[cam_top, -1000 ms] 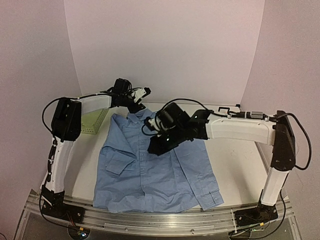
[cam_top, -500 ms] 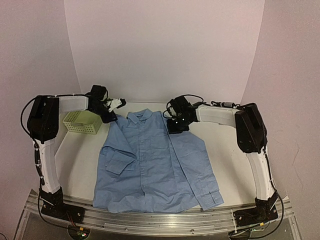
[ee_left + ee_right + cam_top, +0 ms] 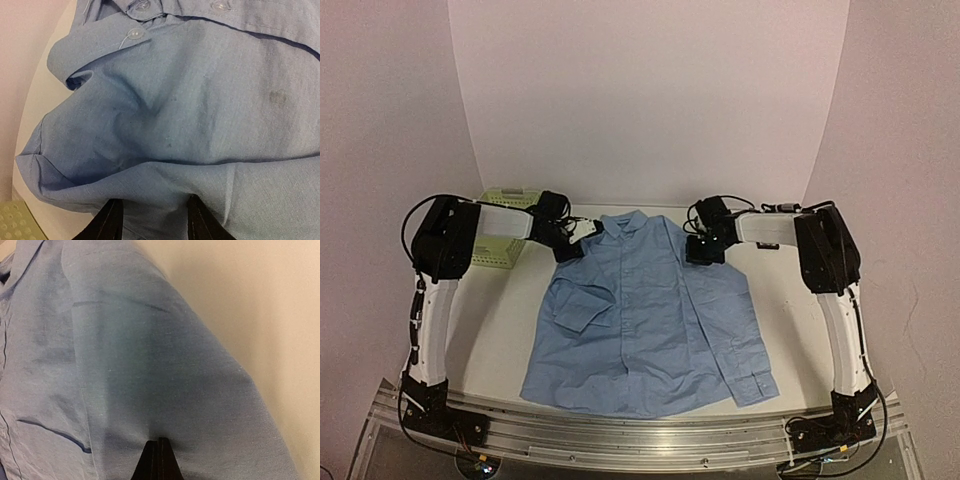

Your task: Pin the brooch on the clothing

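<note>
The clothing (image 3: 640,320), a light blue button-up shirt, lies spread face up on the white table. My left gripper (image 3: 582,232) is at its right shoulder beside the collar. In the left wrist view a raised fold of the shirt (image 3: 200,100) fills the gap between the two dark fingers (image 3: 107,222), which stand partly apart on that bunch. My right gripper (image 3: 703,252) is at the other shoulder. Its fingertips (image 3: 159,445) are pressed together, pinching the cloth (image 3: 125,365). The brooch is out of view.
A pale green basket (image 3: 498,250) stands at the back left, partly behind my left arm, and its corner (image 3: 15,220) shows in the left wrist view. Bare white table (image 3: 790,300) lies to the right of the shirt. Pale walls close the back and sides.
Both grippers have come to the shirt's shoulders, and the whole shirt has shifted right and towards the back. The right gripper has shut.
</note>
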Controlling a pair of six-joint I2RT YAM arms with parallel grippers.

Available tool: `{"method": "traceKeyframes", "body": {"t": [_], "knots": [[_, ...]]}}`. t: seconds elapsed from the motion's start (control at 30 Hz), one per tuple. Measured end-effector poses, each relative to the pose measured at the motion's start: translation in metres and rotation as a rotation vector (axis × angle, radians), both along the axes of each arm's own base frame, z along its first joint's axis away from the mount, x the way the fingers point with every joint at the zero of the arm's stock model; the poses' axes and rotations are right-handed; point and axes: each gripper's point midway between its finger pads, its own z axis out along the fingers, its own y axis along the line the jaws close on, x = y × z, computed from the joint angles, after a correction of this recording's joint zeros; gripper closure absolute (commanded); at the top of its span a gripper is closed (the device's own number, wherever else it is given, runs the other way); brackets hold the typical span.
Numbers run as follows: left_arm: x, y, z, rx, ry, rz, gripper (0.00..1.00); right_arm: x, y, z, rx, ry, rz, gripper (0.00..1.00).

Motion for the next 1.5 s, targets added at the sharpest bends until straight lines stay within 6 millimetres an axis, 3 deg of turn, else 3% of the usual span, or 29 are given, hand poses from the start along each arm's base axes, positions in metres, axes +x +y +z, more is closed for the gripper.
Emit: {"method": "traceKeyframes", "body": {"t": [0.17, 0.33, 0.5, 0.6, 0.67, 0.77, 0.83, 0.93, 1.0, 1.17, 1.37, 1.5], "knots": [[0.029, -0.037, 0.012, -0.058, -0.06, -0.024, 0.32, 0.017, -0.033, 0.001, -0.007, -0.008, -0.044, 1.0], [0.02, -0.045, 0.039, -0.125, -0.065, -0.085, 0.19, 0.017, -0.034, 0.001, 0.009, 0.0, -0.013, 1.0], [-0.031, -0.043, 0.108, -0.182, -0.082, -0.21, 0.18, 0.012, -0.029, 0.003, 0.019, 0.011, -0.001, 1.0], [-0.085, -0.041, 0.149, -0.199, -0.13, -0.27, 0.14, 0.006, -0.029, 0.005, 0.019, 0.019, -0.002, 1.0], [-0.128, -0.045, 0.157, -0.208, -0.144, -0.318, 0.12, 0.002, -0.03, 0.01, 0.021, 0.018, -0.002, 1.0], [-0.188, -0.051, 0.136, -0.196, -0.14, -0.401, 0.11, -0.001, -0.029, 0.019, 0.026, 0.008, -0.002, 1.0], [-0.224, -0.05, 0.097, -0.155, -0.099, -0.453, 0.12, 0.0, -0.029, 0.021, 0.029, 0.003, -0.001, 1.0], [-0.249, -0.042, 0.051, -0.082, -0.037, -0.468, 0.14, -0.001, -0.029, 0.02, 0.028, 0.004, -0.001, 1.0], [-0.25, -0.043, 0.039, -0.052, -0.046, -0.462, 0.15, -0.002, -0.03, 0.017, 0.026, 0.01, -0.001, 1.0], [-0.247, -0.057, 0.041, -0.049, -0.164, -0.473, 0.15, -0.004, -0.031, 0.014, 0.023, 0.016, -0.001, 1.0], [-0.25, -0.056, 0.024, -0.007, -0.219, -0.498, 0.16, -0.007, -0.032, 0.01, 0.021, 0.023, 0.0, 1.0], [-0.239, -0.057, 0.014, 0.031, -0.265, -0.494, 0.28, -0.009, -0.032, 0.007, 0.023, 0.031, 0.003, 1.0]]}}
